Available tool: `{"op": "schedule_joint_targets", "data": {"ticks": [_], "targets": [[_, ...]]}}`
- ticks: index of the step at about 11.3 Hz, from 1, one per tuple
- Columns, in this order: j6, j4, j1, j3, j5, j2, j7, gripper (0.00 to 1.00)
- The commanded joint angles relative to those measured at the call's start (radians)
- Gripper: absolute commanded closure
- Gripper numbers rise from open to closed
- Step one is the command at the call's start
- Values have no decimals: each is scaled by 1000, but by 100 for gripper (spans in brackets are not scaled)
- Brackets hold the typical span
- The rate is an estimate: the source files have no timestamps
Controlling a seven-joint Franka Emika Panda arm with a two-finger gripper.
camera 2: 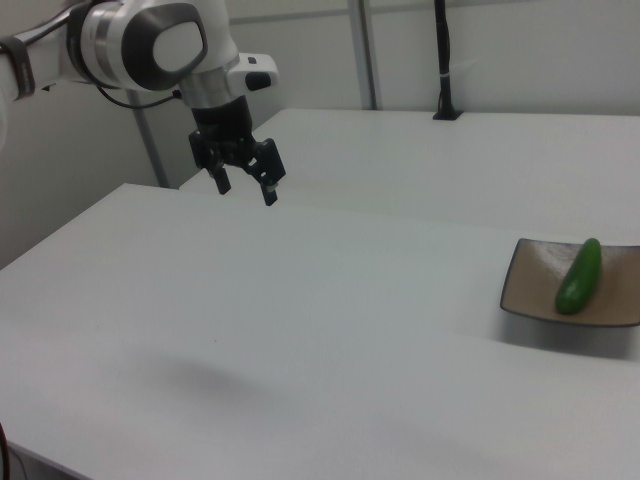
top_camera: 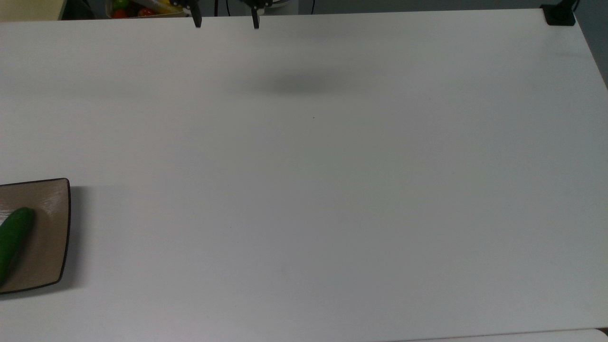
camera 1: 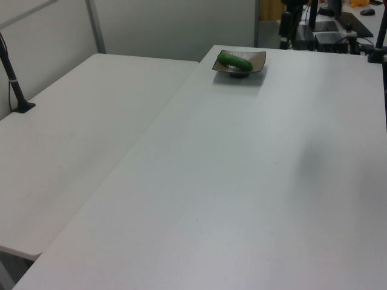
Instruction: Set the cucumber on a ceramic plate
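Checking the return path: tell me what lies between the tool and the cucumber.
Bare white table in the right view: the open tool hangs above it, apart from the cucumber on the plate.

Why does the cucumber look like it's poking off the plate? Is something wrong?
Nothing stands out. The cucumber lies slantwise on the ceramic plate, one end resting up on the rim. The open gripper hangs apart.

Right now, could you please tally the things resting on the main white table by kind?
Cucumber: 1, lying on the plate.
Square brown ceramic plate: 1, near the table's edge.
Total: 2.
The gripper hangs open above the table, apart from both, and is not counted.
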Motion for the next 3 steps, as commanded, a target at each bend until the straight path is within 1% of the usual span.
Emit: {"op": "schedule_joint_targets", "data": {"ticks": [1,3], "targets": [[93,-57,-7,-1,14,-35,-15,0],[92,-54,-9,-4,18,-35,-22,0]]}}
